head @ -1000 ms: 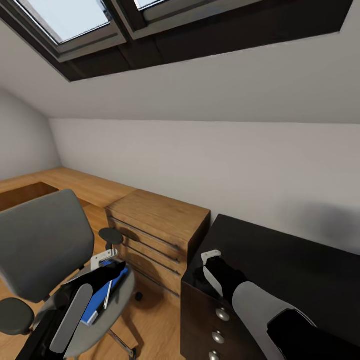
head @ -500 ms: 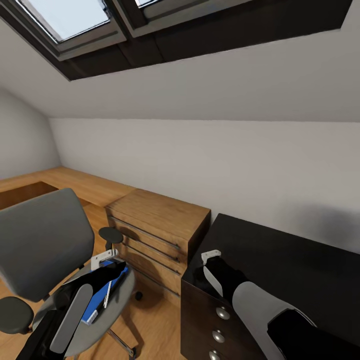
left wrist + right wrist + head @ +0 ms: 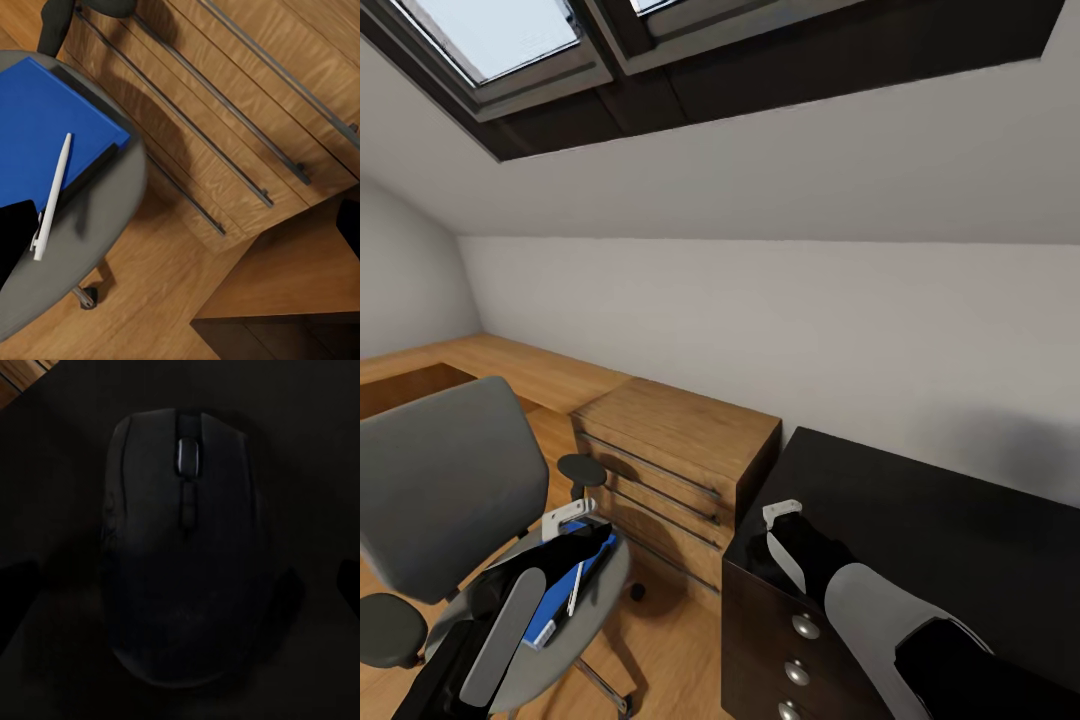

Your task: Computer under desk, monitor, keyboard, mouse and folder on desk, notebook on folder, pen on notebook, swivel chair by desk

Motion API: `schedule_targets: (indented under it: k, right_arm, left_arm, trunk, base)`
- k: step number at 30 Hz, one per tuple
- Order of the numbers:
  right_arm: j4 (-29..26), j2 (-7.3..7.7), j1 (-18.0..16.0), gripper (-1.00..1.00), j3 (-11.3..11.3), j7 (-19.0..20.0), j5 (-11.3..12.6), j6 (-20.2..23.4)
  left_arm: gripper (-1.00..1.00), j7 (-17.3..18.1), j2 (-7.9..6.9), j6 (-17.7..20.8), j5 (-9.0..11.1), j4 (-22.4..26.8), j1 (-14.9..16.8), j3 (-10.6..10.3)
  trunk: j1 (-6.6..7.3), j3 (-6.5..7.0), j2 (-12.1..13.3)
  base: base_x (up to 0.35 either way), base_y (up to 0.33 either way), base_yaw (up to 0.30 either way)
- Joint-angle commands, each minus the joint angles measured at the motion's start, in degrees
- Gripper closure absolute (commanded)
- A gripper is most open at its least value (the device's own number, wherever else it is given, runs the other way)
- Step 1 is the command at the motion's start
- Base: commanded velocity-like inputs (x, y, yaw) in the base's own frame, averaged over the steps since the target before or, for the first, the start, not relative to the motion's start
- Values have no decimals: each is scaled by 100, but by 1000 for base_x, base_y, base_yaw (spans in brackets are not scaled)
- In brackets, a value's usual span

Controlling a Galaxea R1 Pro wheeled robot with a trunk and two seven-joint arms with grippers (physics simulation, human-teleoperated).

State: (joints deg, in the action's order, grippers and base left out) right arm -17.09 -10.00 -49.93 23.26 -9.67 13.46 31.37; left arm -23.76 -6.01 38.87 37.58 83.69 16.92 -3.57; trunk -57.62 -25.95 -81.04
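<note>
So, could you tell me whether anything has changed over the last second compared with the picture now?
Nothing has visibly changed. The left gripper still hangs over the swivel chair, where the pen lies on the blue folder. The right gripper remains over the dark cabinet, with the mouse right beneath it.

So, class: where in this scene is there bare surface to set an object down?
The wooden drawer chest has a bare top between the swivel chair and the dark cabinet, whose top is bare behind the right gripper. The chair seat is crowded: folder, pen, left gripper.
</note>
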Motion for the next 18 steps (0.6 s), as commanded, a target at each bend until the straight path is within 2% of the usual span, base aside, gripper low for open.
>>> schedule_targets:
  k: [1, 4, 5, 18]
  right_arm:
    - [4, 0, -1, -100, 47, -53, 25, 31]
    - [4, 0, 0, -100, 47, -54, 25, 30]
    - [4, 0, 1, 100, 47, -54, 25, 32]
    - [-4, 0, -1, 100, 47, -61, 25, 27]
  left_arm:
    - [-100, -59, -6, 7, 61, 7, 5, -12]
    - [-100, -59, -6, 7, 63, 7, 5, -12]
    - [-100, -59, -6, 7, 64, 7, 5, -12]
    - [-100, -59, -6, 15, 81, 7, 5, -12]
  trunk:
    - [-1, -8, -3]
    - [-1, -8, -3]
    - [-1, -8, -3]
    - [-1, -8, -3]
  base:
    - [0, 0, 0]
    - [0, 0, 0]
    - [0, 0, 0]
    - [0, 0, 0]
